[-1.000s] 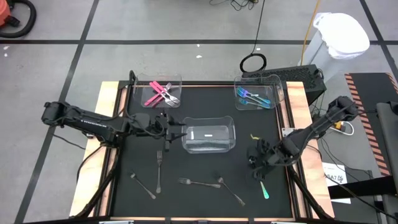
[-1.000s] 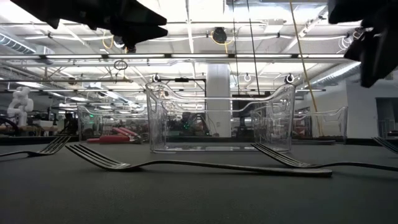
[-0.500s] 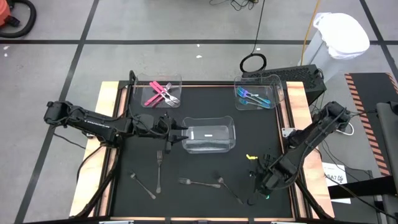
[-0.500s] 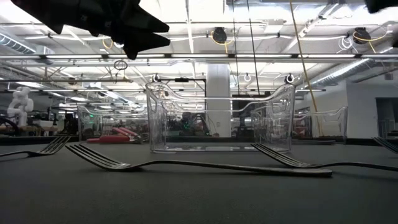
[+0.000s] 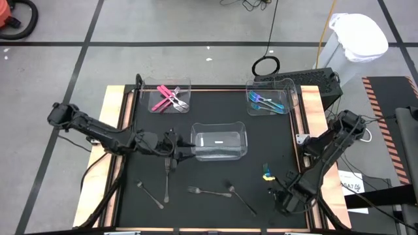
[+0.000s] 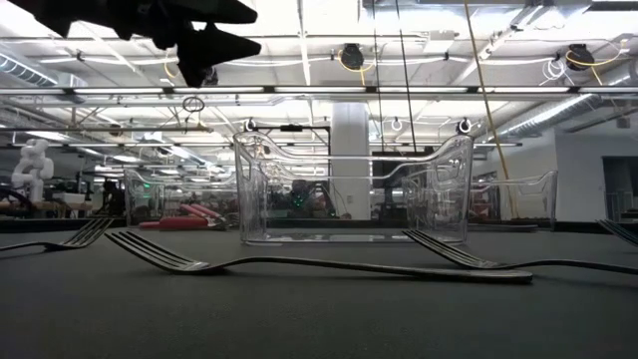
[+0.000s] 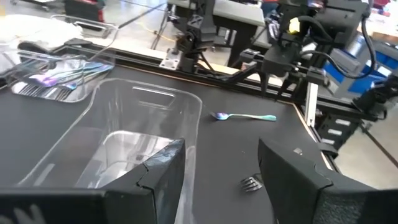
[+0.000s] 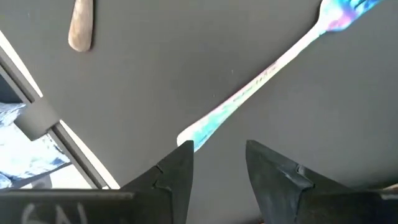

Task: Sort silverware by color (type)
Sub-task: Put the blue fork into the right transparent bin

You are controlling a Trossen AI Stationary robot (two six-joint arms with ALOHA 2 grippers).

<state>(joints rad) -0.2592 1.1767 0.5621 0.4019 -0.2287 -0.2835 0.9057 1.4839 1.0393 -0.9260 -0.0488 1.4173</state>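
My right gripper (image 8: 216, 165) hangs open just above the teal spoon's (image 8: 249, 93) handle, lined up to pinch it.

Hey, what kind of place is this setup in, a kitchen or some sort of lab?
Most likely a robotics lab or workshop, not a kitchen. Two dark robot arms work over a black table holding clear bins; the low view shows an open industrial ceiling with pipes; cables lie on the taped concrete floor.
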